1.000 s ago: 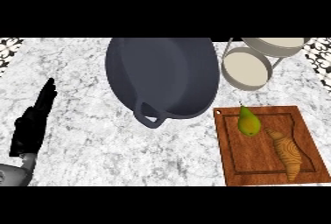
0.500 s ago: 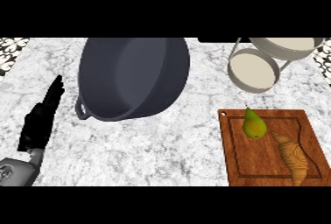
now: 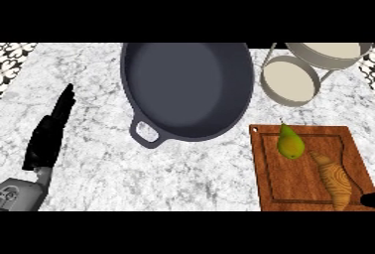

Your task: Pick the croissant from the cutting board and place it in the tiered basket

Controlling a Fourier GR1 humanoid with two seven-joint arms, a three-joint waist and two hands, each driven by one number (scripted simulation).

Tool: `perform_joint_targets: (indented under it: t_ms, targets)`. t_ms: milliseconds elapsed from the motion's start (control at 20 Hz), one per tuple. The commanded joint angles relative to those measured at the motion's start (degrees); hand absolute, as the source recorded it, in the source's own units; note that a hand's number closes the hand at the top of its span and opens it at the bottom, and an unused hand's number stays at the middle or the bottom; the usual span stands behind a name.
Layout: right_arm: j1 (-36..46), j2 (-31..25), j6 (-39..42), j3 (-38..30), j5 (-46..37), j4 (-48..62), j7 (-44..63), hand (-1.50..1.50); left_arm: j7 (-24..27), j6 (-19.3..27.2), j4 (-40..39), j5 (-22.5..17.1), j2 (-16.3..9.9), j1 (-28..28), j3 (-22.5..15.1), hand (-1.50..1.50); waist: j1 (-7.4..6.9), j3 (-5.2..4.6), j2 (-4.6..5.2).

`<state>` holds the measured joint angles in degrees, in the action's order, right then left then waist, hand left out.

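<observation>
So the left hand (image 3: pixel 50 136) sits over by the counter's left edge, fingers straight and pointing up toward the far side, nothing in it, just resting there on its grey forearm that comes in at the near left corner. The right hand (image 3: pixel 368 199) is barely in view, only a small black bit poking in at the right edge, just past the near right corner of the cutting board (image 3: pixel 267 173), and I honestly can't tell how its fingers stand. It's right beside the near end of the croissant (image 3: pixel 336 182), though whether it touches is hard to say. The croissant lies on the board's right half, long and tan, running from around the board's middle toward its near right corner. Just beside its far end there's a green pear (image 3: pixel 290 142) on the far part of the board, stem pointing to the far edge. The board itself sits at the counter's (image 3: pixel 183 173) near right corner. Past the board, at the far right corner of the counter, stands the tiered basket (image 3: pixel 290 83), pale round trays on a thin wire frame. In the middle toward the far edge lies a big dark skillet (image 3: pixel 187 84), its loop handle pointing near and left.
</observation>
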<state>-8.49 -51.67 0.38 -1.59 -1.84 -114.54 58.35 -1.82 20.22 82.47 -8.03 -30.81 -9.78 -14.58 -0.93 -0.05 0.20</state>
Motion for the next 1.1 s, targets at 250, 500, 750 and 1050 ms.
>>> perform_joint_targets:
  t_ms: [250,500,750,1050]
  targets:
    - [8.31,4.4,5.0,7.34,-4.47,6.62,8.04,-1.5,0.33,-1.97,-1.72,1.9,2.52,-0.31,2.46,0.0,0.55,0.03,-0.1]
    - [2.55,7.5,3.51,9.06,-10.85,7.72,2.91,-1.5,0.29,-2.28,-4.73,3.7,5.32,-2.01,2.92,0.0,1.35,0.04,-0.15]
    - [2.13,10.04,4.57,12.04,-16.97,4.4,5.39,-1.5,-0.65,-2.36,1.4,5.92,4.89,3.1,4.14,0.0,0.92,0.05,-0.26]
    - [4.11,12.6,4.81,13.32,-23.69,6.15,6.21,-1.5,0.19,-5.92,-0.71,5.22,4.15,1.23,8.24,0.0,0.9,0.04,-0.19]
